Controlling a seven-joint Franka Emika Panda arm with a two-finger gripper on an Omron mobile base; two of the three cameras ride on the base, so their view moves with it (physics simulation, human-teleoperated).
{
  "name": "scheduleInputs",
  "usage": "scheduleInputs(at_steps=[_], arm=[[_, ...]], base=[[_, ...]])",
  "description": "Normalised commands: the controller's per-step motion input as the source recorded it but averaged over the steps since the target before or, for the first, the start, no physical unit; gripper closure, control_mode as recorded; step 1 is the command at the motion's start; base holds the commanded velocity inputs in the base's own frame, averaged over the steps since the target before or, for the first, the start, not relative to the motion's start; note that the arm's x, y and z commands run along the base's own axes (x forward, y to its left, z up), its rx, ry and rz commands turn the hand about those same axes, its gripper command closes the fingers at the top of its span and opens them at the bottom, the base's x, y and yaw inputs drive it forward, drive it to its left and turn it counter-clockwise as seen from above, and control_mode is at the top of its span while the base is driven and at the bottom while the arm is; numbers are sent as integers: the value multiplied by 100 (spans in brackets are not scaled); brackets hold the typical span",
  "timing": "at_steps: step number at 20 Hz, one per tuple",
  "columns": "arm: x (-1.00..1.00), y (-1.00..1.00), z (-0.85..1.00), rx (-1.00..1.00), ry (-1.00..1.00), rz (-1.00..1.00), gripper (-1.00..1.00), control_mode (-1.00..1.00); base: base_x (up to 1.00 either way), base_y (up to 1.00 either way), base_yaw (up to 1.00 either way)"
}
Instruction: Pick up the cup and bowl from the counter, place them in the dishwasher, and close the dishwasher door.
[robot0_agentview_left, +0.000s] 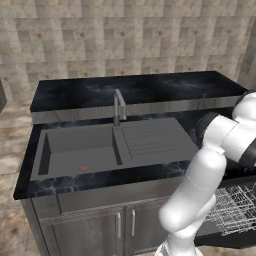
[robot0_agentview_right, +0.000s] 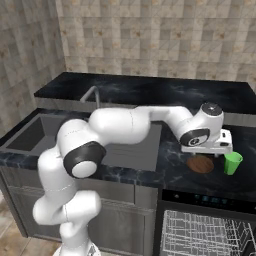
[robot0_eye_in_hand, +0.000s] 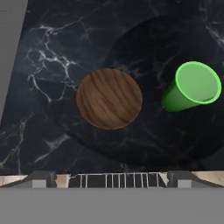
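1. The round brown wood-look bowl (robot0_eye_in_hand: 109, 98) sits on the black marbled stone surface (robot0_eye_in_hand: 48, 70), left of the cup. It looks stiff and light; its thin rim seems best to pinch.
2. The small bright green cup (robot0_eye_in_hand: 192, 89) stands just beside it. It may be slippery and tip easily.
3. The claw (robot0_agentview_right: 220, 152) hangs open above both, holding nothing.

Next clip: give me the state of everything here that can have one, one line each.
Gripper: open, holding nothing, above the bowl.
Bowl: upright on the counter, not gripped.
Cup: upright on the counter, apart from the bowl, not gripped.
Dishwasher: open, white rack pulled out with nothing seen in it.
Cabinet doors: shut.
Tap: no water running.
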Motion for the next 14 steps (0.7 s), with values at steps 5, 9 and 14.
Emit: scheduleInputs(at_steps=[5, 9, 14], arm=[[17, -23, -17, 0, 0, 0, -100, -100], [13, -22, -9, 0, 0, 0, -100, -100], [3, -21, 0, 0, 0, 0, -100, -100]], base=[[0, 0, 0], [0, 0, 0], [0, 0, 0]])
